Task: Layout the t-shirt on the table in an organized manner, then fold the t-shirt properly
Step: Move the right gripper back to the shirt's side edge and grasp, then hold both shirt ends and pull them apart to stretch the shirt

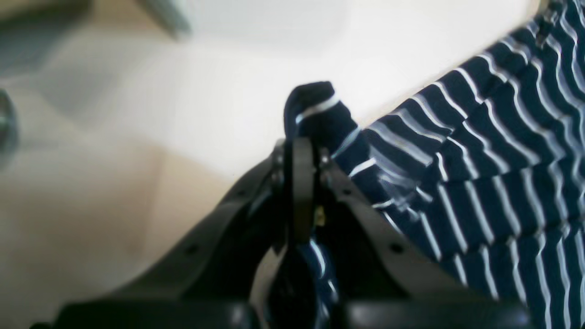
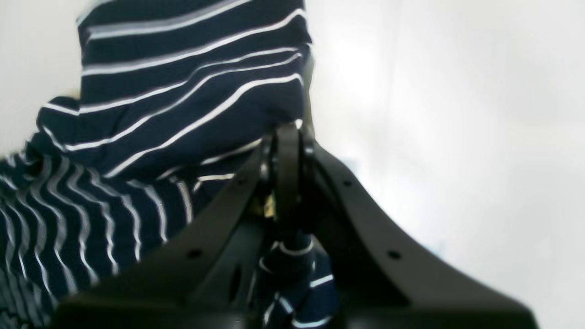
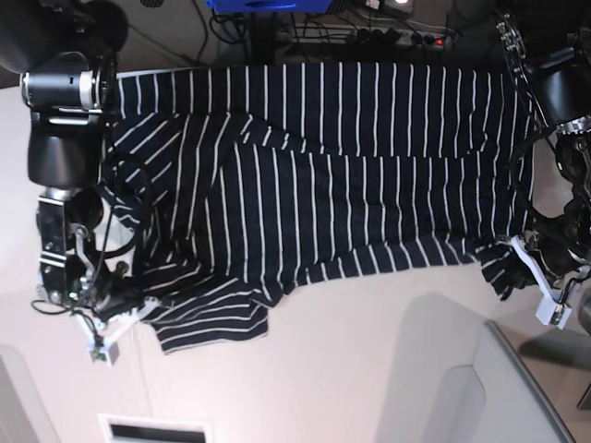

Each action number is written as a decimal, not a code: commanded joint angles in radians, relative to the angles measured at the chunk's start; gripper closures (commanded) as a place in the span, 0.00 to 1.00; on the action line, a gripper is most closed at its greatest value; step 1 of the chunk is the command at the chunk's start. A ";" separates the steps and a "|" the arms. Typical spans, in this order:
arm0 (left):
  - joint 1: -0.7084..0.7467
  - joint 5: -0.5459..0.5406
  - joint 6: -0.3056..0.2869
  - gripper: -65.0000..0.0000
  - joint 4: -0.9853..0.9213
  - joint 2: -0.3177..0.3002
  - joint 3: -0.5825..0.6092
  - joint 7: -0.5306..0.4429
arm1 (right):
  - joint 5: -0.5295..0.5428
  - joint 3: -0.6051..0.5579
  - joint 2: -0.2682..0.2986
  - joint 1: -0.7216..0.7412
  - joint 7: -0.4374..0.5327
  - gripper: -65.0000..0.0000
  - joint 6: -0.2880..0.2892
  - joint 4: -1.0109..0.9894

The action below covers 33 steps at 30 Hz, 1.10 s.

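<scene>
the t-shirt (image 3: 351,175), soft, light and limp, sprawls rumpled across the table (image 3: 369,369), so grip hems or corners, as the left gripper (image 1: 302,151) and right gripper (image 2: 287,137) do, both pinching fabric.

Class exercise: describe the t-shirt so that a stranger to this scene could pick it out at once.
Start from the wide white table between the two arms. Spread across it lies the t-shirt, its ends pinched by the left gripper and right gripper. Only it is dark navy with thin white stripes.
</scene>
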 commanded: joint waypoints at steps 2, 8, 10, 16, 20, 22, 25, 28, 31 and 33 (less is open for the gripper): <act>-0.054 -0.003 0.002 1.00 0.013 -0.023 -0.028 -0.012 | 0.005 0.000 0.011 0.030 0.020 1.00 0.002 0.051; -0.103 -0.001 0.002 1.00 0.011 -0.022 -0.026 -0.012 | 0.007 0.002 0.038 0.058 0.027 1.00 0.095 0.102; -0.101 -0.001 0.002 1.00 -0.006 -0.022 -0.026 -0.033 | 0.005 0.002 0.039 0.063 0.052 1.00 0.125 0.100; -0.072 -0.001 0.002 1.00 -0.148 -0.030 -0.025 -0.165 | 0.004 0.000 0.071 0.078 0.104 1.00 0.129 0.087; -0.069 -0.001 0.002 1.00 -0.208 -0.030 -0.025 -0.217 | 0.004 -0.041 0.105 0.086 0.150 1.00 0.131 0.022; -0.069 -0.001 0.002 1.00 -0.226 -0.030 -0.025 -0.237 | 0.004 -0.098 0.122 0.086 0.198 1.00 0.131 -0.016; -0.069 -0.001 0.002 1.00 -0.236 -0.030 -0.025 -0.250 | 0.004 -0.153 0.126 0.086 0.270 1.00 0.131 -0.087; -0.069 -0.001 0.002 1.00 -0.236 -0.030 -0.025 -0.250 | 0.004 -0.161 0.146 0.086 0.322 1.00 0.131 -0.160; -0.068 -0.001 0.002 1.00 -0.236 -0.027 -0.025 -0.248 | 0.004 -0.161 0.154 0.086 0.336 1.00 0.183 -0.200; -0.045 -0.001 0.002 1.00 -0.226 -0.027 -0.025 -0.247 | 0.004 -0.158 0.171 0.081 0.334 1.00 0.223 -0.200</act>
